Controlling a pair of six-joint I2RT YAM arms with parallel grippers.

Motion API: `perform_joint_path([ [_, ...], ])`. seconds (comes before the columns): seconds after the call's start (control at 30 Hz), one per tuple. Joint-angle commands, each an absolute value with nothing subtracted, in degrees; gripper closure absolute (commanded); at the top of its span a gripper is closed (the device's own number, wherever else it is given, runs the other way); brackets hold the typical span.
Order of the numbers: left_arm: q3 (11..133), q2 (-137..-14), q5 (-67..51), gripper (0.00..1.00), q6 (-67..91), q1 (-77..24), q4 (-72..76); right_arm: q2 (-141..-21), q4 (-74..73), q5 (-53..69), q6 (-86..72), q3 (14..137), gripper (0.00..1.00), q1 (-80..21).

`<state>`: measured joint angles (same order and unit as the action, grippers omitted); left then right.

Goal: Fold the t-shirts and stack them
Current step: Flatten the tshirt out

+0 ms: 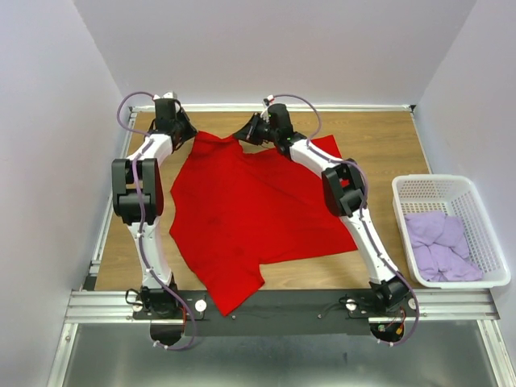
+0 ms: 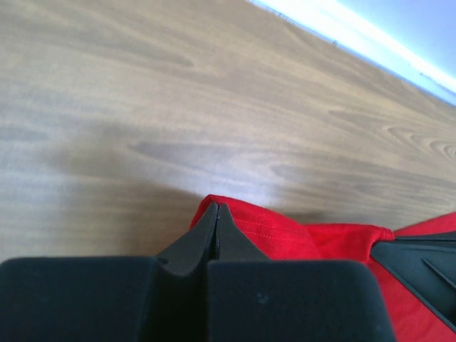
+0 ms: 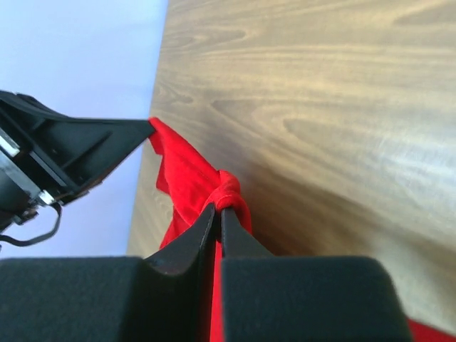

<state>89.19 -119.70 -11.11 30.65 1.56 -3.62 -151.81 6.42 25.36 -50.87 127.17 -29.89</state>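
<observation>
The bright red t-shirt (image 1: 250, 214) lies spread across the middle of the wooden table, its near corner hanging over the front rail. My left gripper (image 1: 187, 133) is shut on its far left corner; in the left wrist view the jaws (image 2: 216, 208) pinch the hemmed red edge (image 2: 285, 231). My right gripper (image 1: 251, 133) is shut on the shirt's far edge near the middle; in the right wrist view the jaws (image 3: 218, 208) clamp a bunched red fold (image 3: 229, 187). Pale lilac t-shirts (image 1: 439, 246) lie crumpled in the basket at the right.
The white lattice basket (image 1: 421, 189) stands at the table's right edge. White walls close in the back and both sides. The metal rail (image 1: 282, 305) with both arm bases runs along the front. The left gripper's black body shows in the right wrist view (image 3: 64, 153).
</observation>
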Motion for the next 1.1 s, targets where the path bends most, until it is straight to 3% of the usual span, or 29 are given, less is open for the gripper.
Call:
perform_joint_path([
  [0.0,93.1,-122.5,-11.7,1.00,29.8,2.0,-0.4,-155.5,6.6,22.9,-48.3,130.9,0.84,-29.4],
  [0.1,96.1,-124.5,-11.3,1.00,29.4,2.0,-0.3,-155.4,6.5,21.4,-47.3,130.3,0.66,-29.0],
  [0.17,98.6,-126.5,-11.5,0.99,28.7,2.0,-0.3,-153.7,6.6,20.1,-46.0,127.9,0.47,-28.7],
  [0.3,102.0,-129.2,-12.0,0.97,26.8,2.0,-0.3,-147.8,6.5,16.3,-42.1,119.7,0.36,-27.9],
  [0.43,104.8,-131.4,-12.0,0.95,26.3,2.0,-0.3,-140.0,6.2,11.3,-37.6,110.4,0.34,-26.1],
  [0.53,107.0,-132.7,-11.8,0.83,26.1,2.0,-0.3,-134.0,5.0,9.0,-35.3,103.0,0.34,-24.0],
  [0.57,107.4,-132.8,-11.3,0.73,26.1,2.0,-0.4,-132.4,4.3,7.3,-33.4,101.4,0.34,-22.9],
  [0.63,108.7,-133.0,-10.6,0.65,26.0,2.1,-1.9,-128.7,3.4,6.4,-31.7,97.3,0.34,-21.7],
  [0.67,108.9,-132.7,-9.8,0.53,26.1,2.2,-2.5,-127.7,2.4,6.2,-30.2,96.2,0.34,-20.6],
  [0.77,108.3,-130.2,-8.6,0.39,26.2,2.2,-3.9,-124.5,0.2,4.7,-27.2,92.2,0.34,-18.6],
  [0.93,101.9,-121.2,-4.8,0.39,26.9,2.1,-9.5,-120.5,-2.0,4.0,-25.1,87.2,0.35,-15.3],
  [1.07,90.9,-112.8,-2.5,0.50,28.6,2.1,-10.0,-119.9,-3.3,4.7,-23.1,85.9,0.39,-12.7],
])
